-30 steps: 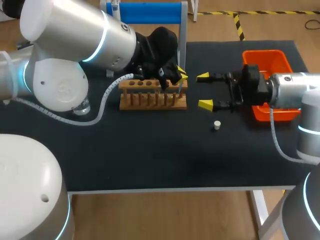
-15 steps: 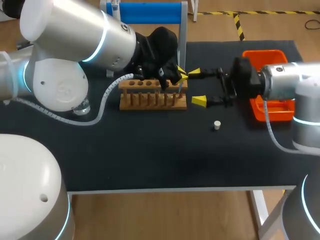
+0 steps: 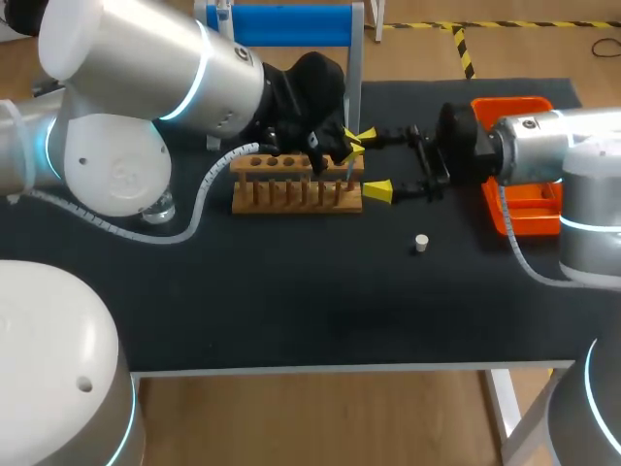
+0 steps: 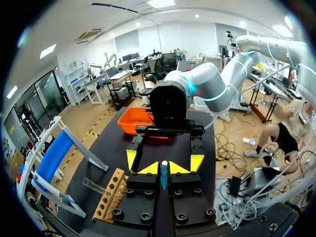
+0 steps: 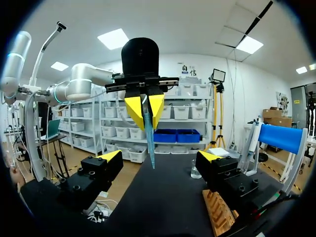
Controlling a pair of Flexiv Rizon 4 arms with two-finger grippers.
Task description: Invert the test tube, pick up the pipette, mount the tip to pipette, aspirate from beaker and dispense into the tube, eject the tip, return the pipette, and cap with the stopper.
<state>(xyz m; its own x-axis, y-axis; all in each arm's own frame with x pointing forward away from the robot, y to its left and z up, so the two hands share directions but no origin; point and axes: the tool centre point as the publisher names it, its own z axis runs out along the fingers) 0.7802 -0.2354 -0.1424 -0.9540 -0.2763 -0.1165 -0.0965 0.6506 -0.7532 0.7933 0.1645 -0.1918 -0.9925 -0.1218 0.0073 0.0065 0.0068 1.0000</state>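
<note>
Pipette tip (image 5: 149, 142) pinched in left claw (image 4: 163, 169); right claw (image 3: 372, 163) level, agape.

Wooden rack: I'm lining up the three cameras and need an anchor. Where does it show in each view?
Head view: wooden rack mid-table, its right end under the left gripper, shut on a thin blue tip.
Left wrist view: rack beside and below its own gripper.
Right wrist view: one corner under a finger of the open right gripper.
Shared landmark: blue-barred stand behind the rack.
</note>
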